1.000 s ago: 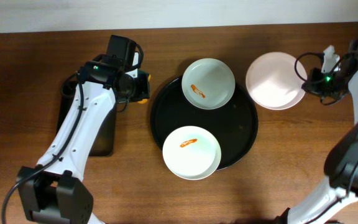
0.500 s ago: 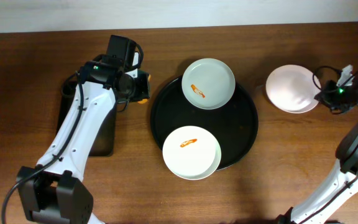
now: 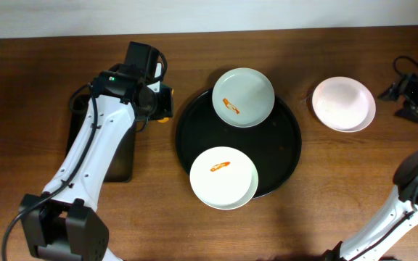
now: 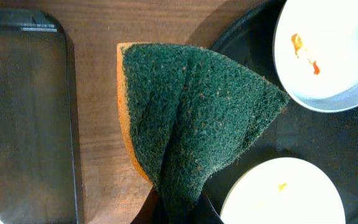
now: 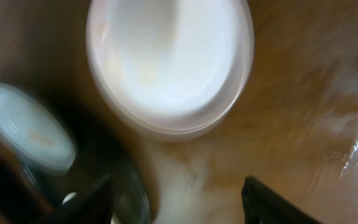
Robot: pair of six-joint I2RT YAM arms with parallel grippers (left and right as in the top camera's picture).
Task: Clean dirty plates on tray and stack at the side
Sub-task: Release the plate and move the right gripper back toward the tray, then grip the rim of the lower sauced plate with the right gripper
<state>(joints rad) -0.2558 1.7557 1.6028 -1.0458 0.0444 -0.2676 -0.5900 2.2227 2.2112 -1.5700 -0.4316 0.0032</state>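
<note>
No writing, label, brand, number or sign can be read on the plates (image 3: 243, 97), tray (image 3: 289, 156), sponge (image 4: 191, 118) or counter (image 3: 339, 203).

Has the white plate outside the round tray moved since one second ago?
Yes. The plate has shifted to the right, away from the round tray. It overlapped the tray's edge before; now bare table shows between them.
</note>
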